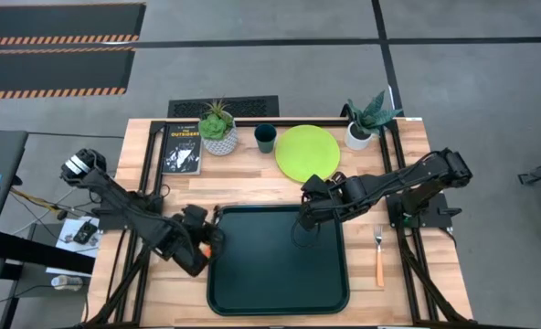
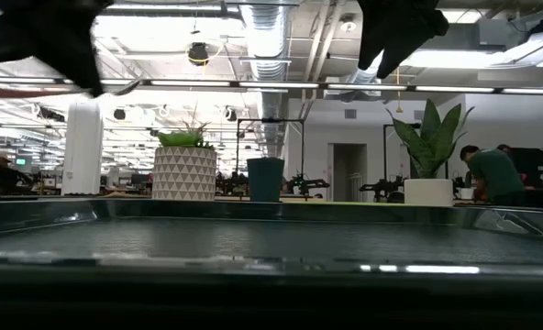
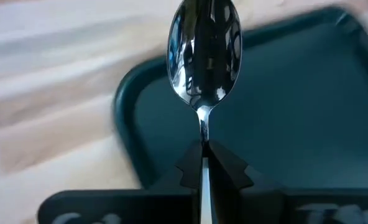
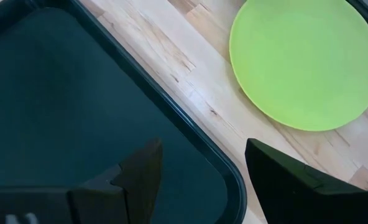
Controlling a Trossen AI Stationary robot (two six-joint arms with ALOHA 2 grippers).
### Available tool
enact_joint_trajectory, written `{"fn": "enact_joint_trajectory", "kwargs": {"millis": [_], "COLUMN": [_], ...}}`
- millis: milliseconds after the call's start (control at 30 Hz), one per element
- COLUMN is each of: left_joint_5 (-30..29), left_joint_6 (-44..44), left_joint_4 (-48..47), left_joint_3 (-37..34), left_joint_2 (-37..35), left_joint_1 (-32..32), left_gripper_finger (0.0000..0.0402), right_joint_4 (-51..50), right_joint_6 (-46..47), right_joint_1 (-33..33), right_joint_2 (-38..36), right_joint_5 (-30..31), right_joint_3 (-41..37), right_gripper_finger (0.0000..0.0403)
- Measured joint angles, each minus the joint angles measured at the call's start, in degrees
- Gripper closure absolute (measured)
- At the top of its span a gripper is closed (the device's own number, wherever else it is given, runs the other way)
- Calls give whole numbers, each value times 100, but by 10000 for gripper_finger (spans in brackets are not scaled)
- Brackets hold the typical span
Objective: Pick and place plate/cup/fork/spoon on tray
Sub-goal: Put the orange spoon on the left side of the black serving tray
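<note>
The spoon (image 3: 204, 53) is clamped by its neck between the closed fingers of the left gripper (image 1: 206, 239), its shiny bowl held out over the left rim of the tray (image 1: 217, 274). The tray's dark floor is seen bare. Over the tray's upper right part the right gripper (image 1: 302, 222) is poised, fingers (image 4: 140, 171) spread apart with nothing between them. Behind the tray, the plate (image 1: 307, 152) lies flat on the table (image 1: 252, 187), the cup (image 1: 265, 138) just beside it on the left. The fork (image 1: 378, 253) is found right of the tray, tines pointing away. A book (image 1: 182, 149) and two potted plants (image 1: 217, 128) are lined up along the back edge.
</note>
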Motion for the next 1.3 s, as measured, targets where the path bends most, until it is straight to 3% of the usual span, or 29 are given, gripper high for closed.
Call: {"fn": "enact_joint_trajectory", "kwargs": {"millis": [267, 667, 900, 1000, 1167, 1300], "left_joint_5": [-158, -2, -17, 52, 376, 182], "left_joint_6": [757, 705, 146, -101, -338, -504], "left_joint_4": [1037, 2308, 2781, 2743, 1860, 1153], "left_joint_3": [-31, -33, -31, 160, 767, 1312], "left_joint_2": [350, 1308, 1628, 1827, 2124, 2229], "left_joint_1": [522, 562, 321, 205, 141, 146], "left_gripper_finger": [400, 400, 401, 401, 401, 401], "right_joint_4": [-22, -20, -22, -12, -17, -15], "right_joint_6": [-14, 201, 247, 247, 245, 243], "right_joint_1": [53, 609, 851, 936, 1087, 1188], "right_joint_2": [0, 0, 0, 0, 48, 48], "right_joint_5": [-153, -177, -177, -155, -137, -129], "right_joint_3": [0, 0, 0, 0, -6, -4], "right_gripper_finger": [148, 148, 148, 148, 148, 148]}}
